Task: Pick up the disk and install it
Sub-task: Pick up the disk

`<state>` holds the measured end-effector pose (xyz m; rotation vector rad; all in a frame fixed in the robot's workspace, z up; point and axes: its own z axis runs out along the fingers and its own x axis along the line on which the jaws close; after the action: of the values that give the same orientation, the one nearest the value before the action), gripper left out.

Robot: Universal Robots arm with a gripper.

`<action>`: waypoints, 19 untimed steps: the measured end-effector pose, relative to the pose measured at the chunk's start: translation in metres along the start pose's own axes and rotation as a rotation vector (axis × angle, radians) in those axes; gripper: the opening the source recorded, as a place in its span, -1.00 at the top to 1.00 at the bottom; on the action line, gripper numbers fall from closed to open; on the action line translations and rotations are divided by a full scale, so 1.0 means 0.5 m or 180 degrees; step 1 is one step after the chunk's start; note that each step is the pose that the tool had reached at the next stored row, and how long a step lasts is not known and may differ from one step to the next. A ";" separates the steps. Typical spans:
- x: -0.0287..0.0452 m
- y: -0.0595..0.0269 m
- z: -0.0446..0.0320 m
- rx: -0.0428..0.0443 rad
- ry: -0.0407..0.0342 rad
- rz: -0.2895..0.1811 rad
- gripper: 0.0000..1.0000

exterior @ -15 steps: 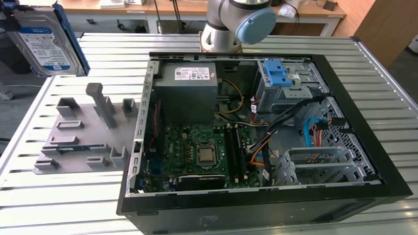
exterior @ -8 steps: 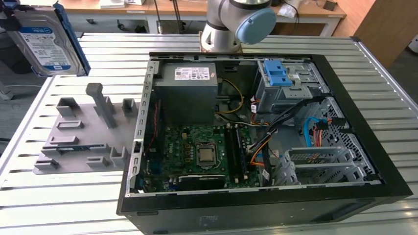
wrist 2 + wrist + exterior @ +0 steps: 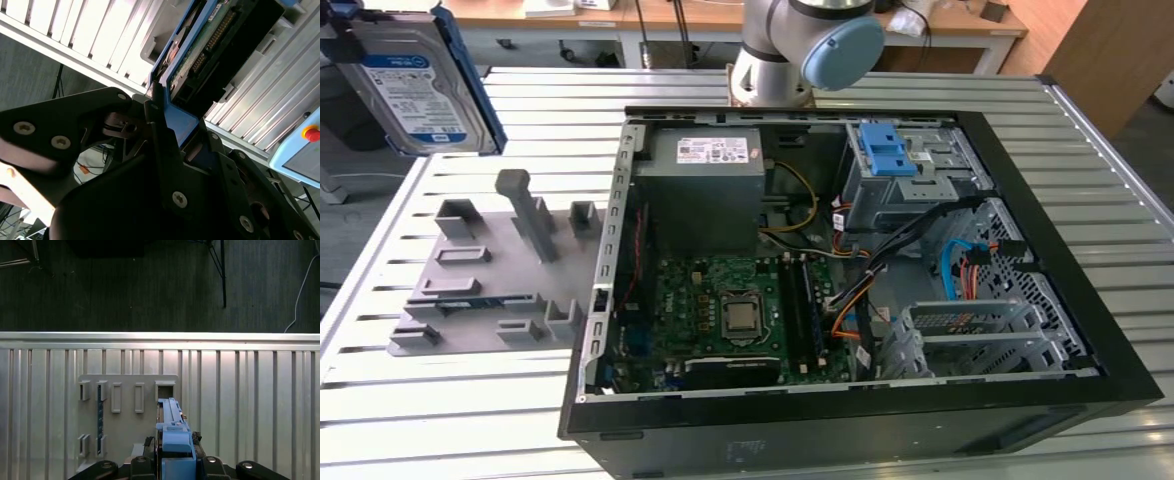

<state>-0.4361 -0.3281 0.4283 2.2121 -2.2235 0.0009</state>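
Gripper (image 3: 177, 127) clamped on blue-framed edge of disk (image 3: 420, 85). Disk held edge-on in air, over grey slotted holder (image 3: 127, 425), not touching it. Slatted metal table (image 3: 250, 400) beneath. Open computer case (image 3: 854, 260) beside holder, toward exterior view's right.

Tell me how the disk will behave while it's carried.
Probably stiff: the disk is a flat metal slab that shows no sag. Likely heavy for its size, being metal-cased. It may pivot or slip, since the gripper seems to clamp only its thin blue bracket at one end.
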 end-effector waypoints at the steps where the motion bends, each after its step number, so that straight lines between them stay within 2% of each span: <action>1: 0.000 0.000 -0.002 0.0000 0.0000 0.0000 0.27; 11: 0.000 0.000 -0.027 0.0000 -0.0001 0.0000 0.27; 19: 0.000 0.000 -0.029 0.0001 -0.0002 0.0000 0.27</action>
<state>-0.4361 -0.3281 0.4431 2.2124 -2.2238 0.0005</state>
